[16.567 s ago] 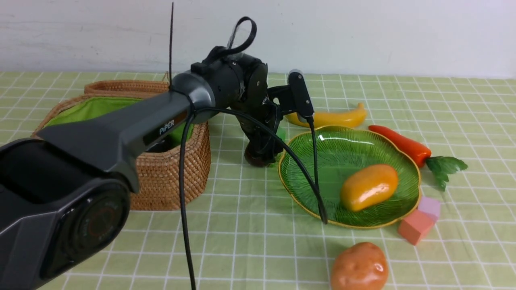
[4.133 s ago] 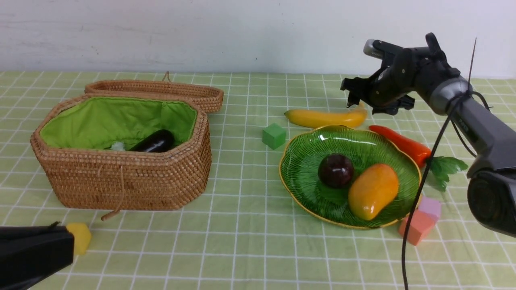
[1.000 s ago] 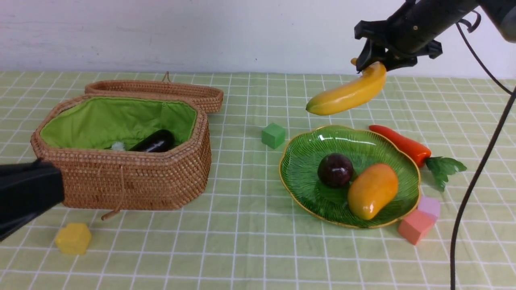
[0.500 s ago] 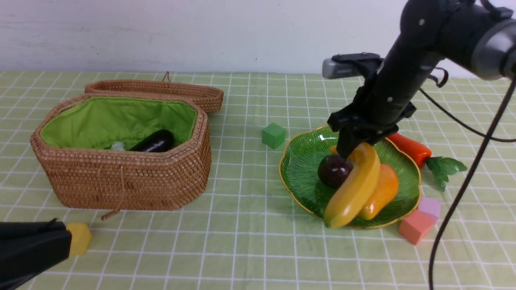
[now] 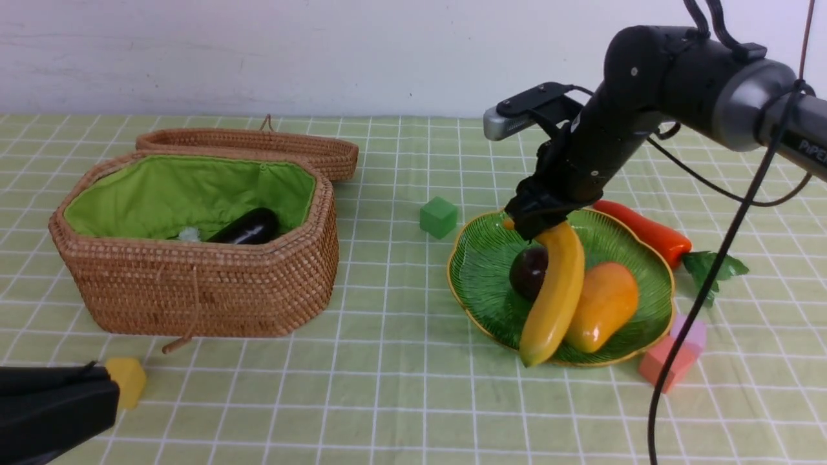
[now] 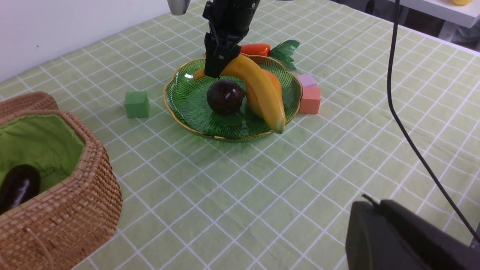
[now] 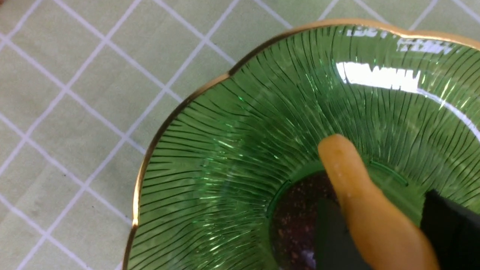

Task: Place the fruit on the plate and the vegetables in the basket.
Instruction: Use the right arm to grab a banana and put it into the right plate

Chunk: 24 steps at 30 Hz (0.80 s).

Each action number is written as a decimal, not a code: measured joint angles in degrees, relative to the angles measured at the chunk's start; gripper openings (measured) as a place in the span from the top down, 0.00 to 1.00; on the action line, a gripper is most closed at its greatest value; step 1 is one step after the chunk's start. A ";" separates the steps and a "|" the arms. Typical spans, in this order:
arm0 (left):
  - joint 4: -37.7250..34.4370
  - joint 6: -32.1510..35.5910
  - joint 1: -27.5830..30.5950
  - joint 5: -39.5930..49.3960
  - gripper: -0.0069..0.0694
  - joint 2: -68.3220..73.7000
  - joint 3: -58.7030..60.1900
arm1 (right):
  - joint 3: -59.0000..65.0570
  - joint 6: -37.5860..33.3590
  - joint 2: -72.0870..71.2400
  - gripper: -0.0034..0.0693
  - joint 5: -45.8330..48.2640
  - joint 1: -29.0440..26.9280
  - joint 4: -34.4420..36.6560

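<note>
The checked bench [image 5: 400, 400] carries the open basket [image 5: 194, 290] at the left, and the left gripper [image 5: 103, 391] waits at the near left corner, closed and empty. The right arm has swung in from the far right, where earlier it held its load high in the air, and has come down over the plate [image 5: 481, 271]. The right gripper [image 5: 533, 223] is still clamped on the stem end of the banana [image 5: 557, 290]. The banana now slopes across the plate from far to near, and its near tip hangs just over the near rim. To me it looks set down, or all but, and only the release is left. The carrot [image 5: 646, 229] lies on the bench against the plate's far right edge, so it has yet to reach the basket. The mango [image 5: 604, 303] sits in the plate just right of the banana. The eggplant [image 5: 249, 226] is already inside the basket. The small purple fruit [image 5: 526, 271] sits in the plate just left of the banana. Once the gripper lets go, all three fruits are home. I cannot spot the potato anywhere.
</note>
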 joint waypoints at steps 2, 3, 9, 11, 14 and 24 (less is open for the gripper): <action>-0.23 0.00 0.00 0.39 0.90 0.00 0.00 | 0.00 -0.04 0.28 0.53 -0.64 0.07 -1.02; -0.25 0.00 0.00 0.45 0.90 0.00 0.00 | 0.00 -0.04 0.36 0.53 -1.08 0.07 -1.42; -0.32 0.00 0.00 0.55 0.90 0.00 0.00 | 0.00 -0.04 0.36 0.51 -3.49 0.07 -2.30; -0.32 0.00 0.00 0.55 0.90 0.00 0.00 | 0.00 -0.04 0.36 0.45 -4.05 0.07 -2.42; -0.37 0.00 0.00 0.55 0.90 0.00 0.00 | 0.00 0.01 0.36 0.35 -4.16 0.07 -3.23; -0.36 0.00 0.00 0.55 0.90 0.00 0.00 | 0.00 6.52 -2.88 0.24 -4.27 0.07 -11.96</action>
